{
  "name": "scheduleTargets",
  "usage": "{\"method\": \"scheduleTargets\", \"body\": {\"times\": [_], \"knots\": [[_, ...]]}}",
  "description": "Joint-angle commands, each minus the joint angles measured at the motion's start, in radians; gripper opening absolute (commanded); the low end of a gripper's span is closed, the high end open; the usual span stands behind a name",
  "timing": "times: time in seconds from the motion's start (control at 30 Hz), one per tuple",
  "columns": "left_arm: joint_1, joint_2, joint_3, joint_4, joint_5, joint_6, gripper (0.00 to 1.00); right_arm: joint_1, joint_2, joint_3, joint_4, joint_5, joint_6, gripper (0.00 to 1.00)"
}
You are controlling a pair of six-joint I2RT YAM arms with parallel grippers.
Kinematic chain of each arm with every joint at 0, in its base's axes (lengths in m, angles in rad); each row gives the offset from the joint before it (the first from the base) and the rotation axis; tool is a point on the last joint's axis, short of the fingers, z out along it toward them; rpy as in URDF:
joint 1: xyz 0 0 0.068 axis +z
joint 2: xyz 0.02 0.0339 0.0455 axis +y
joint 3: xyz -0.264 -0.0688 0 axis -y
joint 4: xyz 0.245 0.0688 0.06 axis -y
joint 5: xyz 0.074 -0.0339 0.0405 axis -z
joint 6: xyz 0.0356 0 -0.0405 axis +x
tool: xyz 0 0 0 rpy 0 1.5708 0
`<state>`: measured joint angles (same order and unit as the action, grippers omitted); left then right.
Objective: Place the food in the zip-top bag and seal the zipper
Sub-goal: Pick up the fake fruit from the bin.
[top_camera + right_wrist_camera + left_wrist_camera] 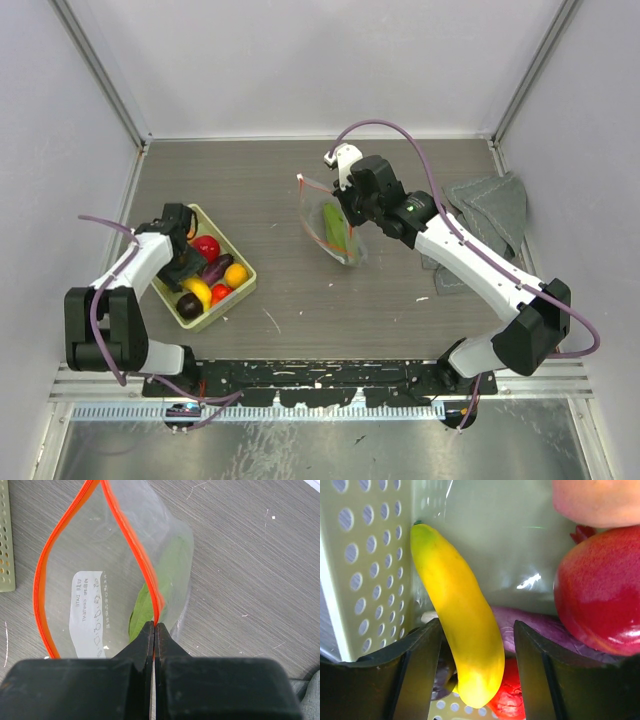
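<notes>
- Slippage at the pick: the left jaws stand spread on either side of the yellow curved plastic toy banana (460, 615). It lies in the pale green perforated plastic basket (365, 580), on top of a dark purple toy aubergine (535, 627) and beside a large red round toy fruit (600, 590). The banana is glossy and tapered, so a grip near its narrow end could squeeze it out sideways.
- Snagging: one jaw sits close to the basket wall. A lift that is not straight up could catch the wall and drag the basket.
- Loss of the bag: the right jaws are pressed together, pinching the thin red-orange zipper strip (42, 580) of the clear crinkly zip-top bag (90, 555). This holds the mouth open over the grey wood-grain tabletop (240, 555), with a leafy green toy piece (145, 605) already inside. The pinch covers only a short length of strip, so a downward push could pull the film free.
- Jamming: the mouth is a narrow lens shape. A banana entering crosswise would lodge on the strip.
- Failed seal: any piece left across the strip would block closure.
</notes>
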<state>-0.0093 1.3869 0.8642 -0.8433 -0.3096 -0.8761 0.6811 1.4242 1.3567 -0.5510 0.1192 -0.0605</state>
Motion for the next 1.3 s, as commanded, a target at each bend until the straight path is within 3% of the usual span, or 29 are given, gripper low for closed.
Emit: {"method": "scheduleTargets", "body": {"times": [0.0, 0.33, 0.7, 1.0, 1.27], "knots": [[0.010, 0.036, -0.008, 0.064, 0.028, 0.006, 0.61, 0.003, -0.038, 0.009, 0.060, 0.019, -0.016, 0.00], [0.010, -0.031, 0.008, 0.023, 0.025, 0.018, 0.38, 0.002, -0.044, 0.005, 0.066, 0.021, -0.015, 0.00], [0.010, -0.298, 0.077, -0.105, 0.048, 0.041, 0.15, 0.002, -0.045, 0.004, 0.070, 0.008, -0.011, 0.00], [0.000, -0.494, 0.131, -0.029, 0.241, 0.052, 0.02, 0.002, -0.039, 0.003, 0.077, 0.009, -0.004, 0.00], [-0.102, -0.551, 0.173, 0.099, 0.379, -0.042, 0.00, 0.003, -0.044, -0.001, 0.083, -0.001, 0.006, 0.00]]}}
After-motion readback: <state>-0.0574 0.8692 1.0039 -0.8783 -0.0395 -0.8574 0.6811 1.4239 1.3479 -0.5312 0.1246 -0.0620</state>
